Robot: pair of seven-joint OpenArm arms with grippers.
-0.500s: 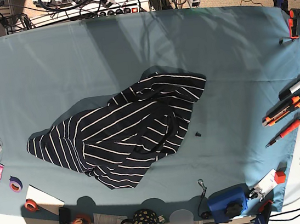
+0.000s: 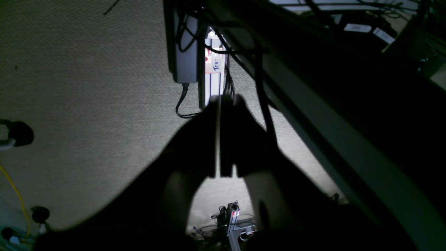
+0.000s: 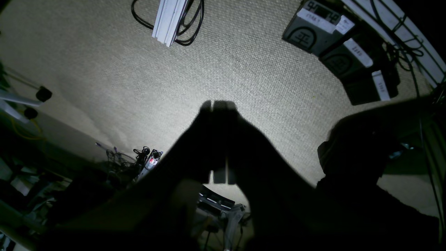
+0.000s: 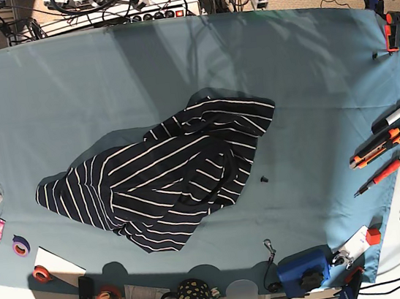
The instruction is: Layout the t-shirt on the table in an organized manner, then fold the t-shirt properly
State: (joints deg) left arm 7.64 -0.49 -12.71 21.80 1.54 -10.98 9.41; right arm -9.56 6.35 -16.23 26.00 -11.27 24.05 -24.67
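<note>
Both my grippers are clenched on nothing: left gripper (image 2: pixel 223 104) and right gripper (image 3: pixel 219 104) hang over carpet, off the table (image 4: pixel 307 69). Away from both, the t-shirt (image 4: pixel 167 176) lies crumpled mid-table, long axis slanting lower-left to upper-right.

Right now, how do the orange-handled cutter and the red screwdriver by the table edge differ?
The cutter is thicker, orange and black; the screwdriver is thin, with a red handle and dark shaft. The cutter lies farther up the base view, the screwdriver just below it. Both rest on the teal table at a similar slant, clear of the t-shirt.
</note>
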